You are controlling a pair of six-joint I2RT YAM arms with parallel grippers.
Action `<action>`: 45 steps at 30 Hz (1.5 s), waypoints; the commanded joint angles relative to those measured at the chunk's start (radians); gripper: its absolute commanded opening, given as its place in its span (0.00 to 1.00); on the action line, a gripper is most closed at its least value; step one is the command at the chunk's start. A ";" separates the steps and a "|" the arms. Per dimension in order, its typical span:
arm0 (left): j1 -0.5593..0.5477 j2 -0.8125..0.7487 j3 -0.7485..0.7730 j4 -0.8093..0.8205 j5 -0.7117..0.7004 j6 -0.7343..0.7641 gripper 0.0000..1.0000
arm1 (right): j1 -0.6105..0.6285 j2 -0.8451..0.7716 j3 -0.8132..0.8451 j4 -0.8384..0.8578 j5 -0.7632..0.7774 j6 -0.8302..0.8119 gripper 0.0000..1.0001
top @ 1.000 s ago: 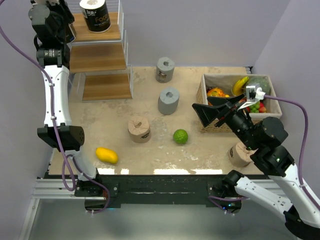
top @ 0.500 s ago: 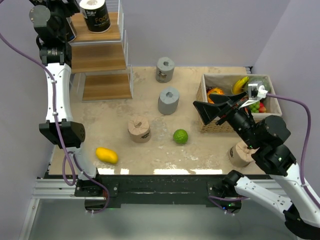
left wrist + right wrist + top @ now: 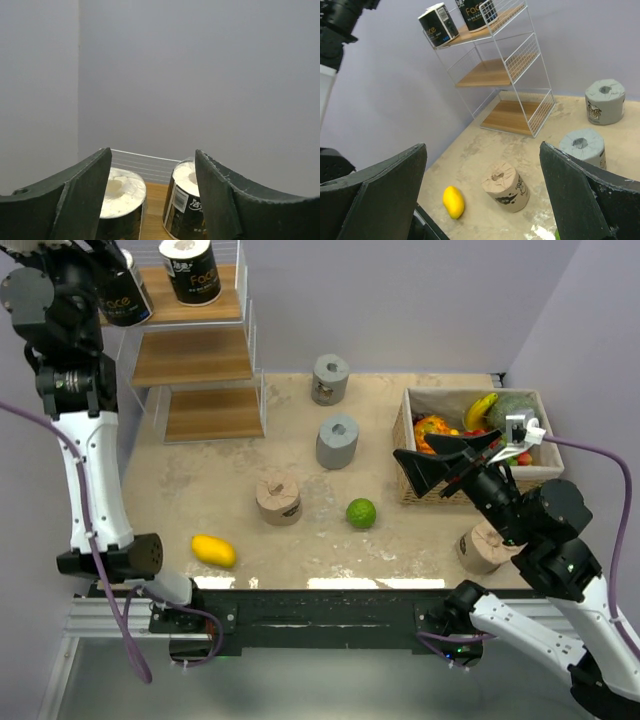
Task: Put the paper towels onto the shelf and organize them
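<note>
The shelf (image 3: 195, 355) stands at the back left. Two black paper towels (image 3: 190, 270) (image 3: 125, 300) stand on its top board; they also show in the left wrist view (image 3: 120, 192) (image 3: 187, 200) and the right wrist view (image 3: 437, 25) (image 3: 475, 12). My left gripper (image 3: 100, 255) is open just above and left of them, holding nothing (image 3: 152, 151). Two grey rolls (image 3: 330, 378) (image 3: 338, 440) and a tan roll (image 3: 278, 498) stand on the table. A second tan roll (image 3: 485, 545) is partly hidden by my right arm. My right gripper (image 3: 440, 460) is open and empty, above the table (image 3: 482, 150).
A wicker basket (image 3: 410, 455) of fruit sits at the right. A green fruit (image 3: 361, 512) lies mid-table and a yellow fruit (image 3: 213, 550) near the front left. The two lower shelf boards (image 3: 213, 412) hold nothing. Walls close the left and back.
My left arm has drawn back left and upward from the shelf's top tier, uncovering the left black roll standing there. My right gripper has shifted slightly right.
</note>
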 commanded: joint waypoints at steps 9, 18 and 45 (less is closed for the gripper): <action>0.031 -0.072 -0.111 -0.320 -0.135 -0.111 0.56 | 0.003 -0.053 -0.019 -0.008 -0.017 -0.027 0.98; 0.051 0.026 -0.083 -0.327 -0.186 -0.117 0.53 | 0.003 -0.055 -0.018 -0.010 0.006 -0.042 0.98; 0.058 0.232 -0.031 -0.106 0.061 -0.082 0.58 | 0.001 -0.012 -0.013 -0.010 0.026 -0.019 0.98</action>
